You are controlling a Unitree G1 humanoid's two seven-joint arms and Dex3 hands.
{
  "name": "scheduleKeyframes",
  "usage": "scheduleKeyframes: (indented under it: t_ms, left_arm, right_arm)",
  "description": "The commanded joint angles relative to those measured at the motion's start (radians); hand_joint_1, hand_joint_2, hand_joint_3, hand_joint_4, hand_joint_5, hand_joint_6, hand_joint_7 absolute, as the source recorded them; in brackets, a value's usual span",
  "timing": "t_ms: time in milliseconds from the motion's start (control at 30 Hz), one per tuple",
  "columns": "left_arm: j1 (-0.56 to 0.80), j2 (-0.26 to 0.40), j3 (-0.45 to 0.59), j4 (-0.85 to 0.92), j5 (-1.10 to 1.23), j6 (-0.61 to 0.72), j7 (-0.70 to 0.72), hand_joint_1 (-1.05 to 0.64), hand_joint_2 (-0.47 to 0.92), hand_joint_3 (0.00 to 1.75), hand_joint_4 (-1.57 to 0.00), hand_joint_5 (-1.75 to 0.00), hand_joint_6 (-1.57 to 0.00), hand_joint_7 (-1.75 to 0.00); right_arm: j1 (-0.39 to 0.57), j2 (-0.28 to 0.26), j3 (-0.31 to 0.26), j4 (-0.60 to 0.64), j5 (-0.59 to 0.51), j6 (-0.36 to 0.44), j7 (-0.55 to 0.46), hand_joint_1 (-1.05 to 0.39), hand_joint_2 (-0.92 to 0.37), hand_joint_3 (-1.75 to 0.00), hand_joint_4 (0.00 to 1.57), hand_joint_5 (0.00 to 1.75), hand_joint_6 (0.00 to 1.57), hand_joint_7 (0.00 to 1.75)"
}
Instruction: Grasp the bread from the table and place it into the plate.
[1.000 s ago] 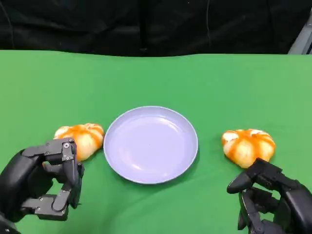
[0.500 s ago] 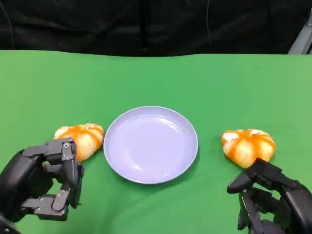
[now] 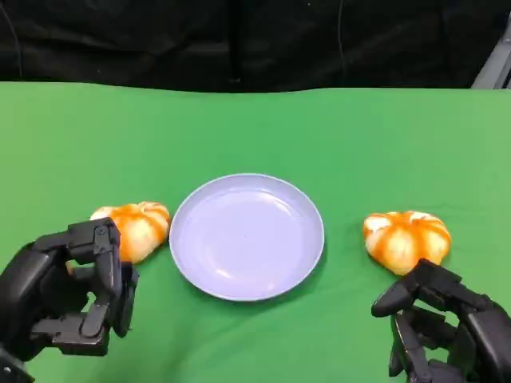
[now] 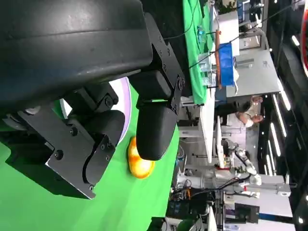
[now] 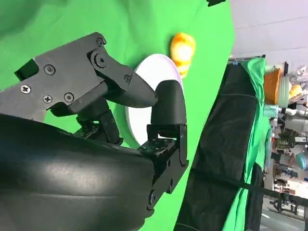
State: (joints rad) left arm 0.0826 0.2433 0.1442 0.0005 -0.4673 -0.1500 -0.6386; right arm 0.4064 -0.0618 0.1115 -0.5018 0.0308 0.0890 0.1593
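A lilac plate (image 3: pixel 246 236) sits mid-table with nothing in it. One orange-and-white bread (image 3: pixel 137 226) lies just off its left rim, another bread (image 3: pixel 407 238) a little beyond its right rim. My left hand (image 3: pixel 68 295) hovers directly in front of the left bread, fingers bent but apart, holding nothing. My right hand (image 3: pixel 443 331) is low by the near edge, just in front of the right bread, also holding nothing. In the left wrist view, past the left hand (image 4: pixel 96 120), I see the plate (image 4: pixel 121 94) and the far bread (image 4: pixel 139 166). The right wrist view shows the right hand (image 5: pixel 106 120), the plate (image 5: pixel 156 67) and a bread (image 5: pixel 183 48).
The green tablecloth (image 3: pixel 335 144) reaches back to a black curtain (image 3: pixel 239 40). A grey metal bar (image 3: pixel 497 64) leans in at the far right corner. In the left wrist view, a room with benches and a person (image 4: pixel 248 113) lies beyond the table.
My left hand has shifted slightly left and turned a little, uncovering more of the left bread. The right hand, the plate and both breads have stayed put.
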Motion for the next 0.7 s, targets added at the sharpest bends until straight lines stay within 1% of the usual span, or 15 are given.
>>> scheduleKeyframes:
  t_ms: [33,600,633,667,700]
  left_arm:
    - [-0.002,0.012,0.013,-0.005,-0.003,0.008,-0.007,0.04,0.40,1.68,-1.05,-1.75,-0.82,-1.75]
    - [-0.002,0.011,0.013,-0.005,-0.003,0.008,-0.008,0.04,0.40,1.68,-1.05,-1.75,-0.82,-1.75]
    - [-0.026,0.048,0.018,-0.008,-0.003,-0.007,-0.049,0.04,0.40,1.68,-1.05,-1.75,-0.82,-1.75]
    - [-0.045,0.076,0.023,-0.009,-0.003,-0.018,-0.081,-0.27,0.60,0.97,-0.57,-1.25,-0.61,-1.14]
    - [-0.057,0.093,0.027,-0.010,-0.003,-0.025,-0.105,-0.38,0.75,0.57,-0.43,-1.03,-0.60,-0.80]
  right_arm:
    - [0.003,-0.010,-0.003,-0.016,0.003,0.001,-0.003,-0.06,-0.67,-1.06,0.74,1.75,0.64,1.59]
    - [0.003,-0.010,-0.003,-0.016,0.003,0.001,-0.003,-0.06,-0.67,-1.06,0.74,1.75,0.63,1.60]
    - [0.001,-0.009,0.000,-0.016,0.001,0.002,-0.005,-0.06,-0.67,-1.06,0.74,1.75,0.63,1.60]
    - [0.000,-0.008,0.001,-0.016,-0.001,0.003,-0.006,-0.07,-0.66,-1.05,0.74,1.75,0.63,1.59]
    - [-0.001,-0.007,0.003,-0.016,-0.002,0.003,-0.007,-0.07,-0.66,-1.05,0.74,1.75,0.63,1.59]
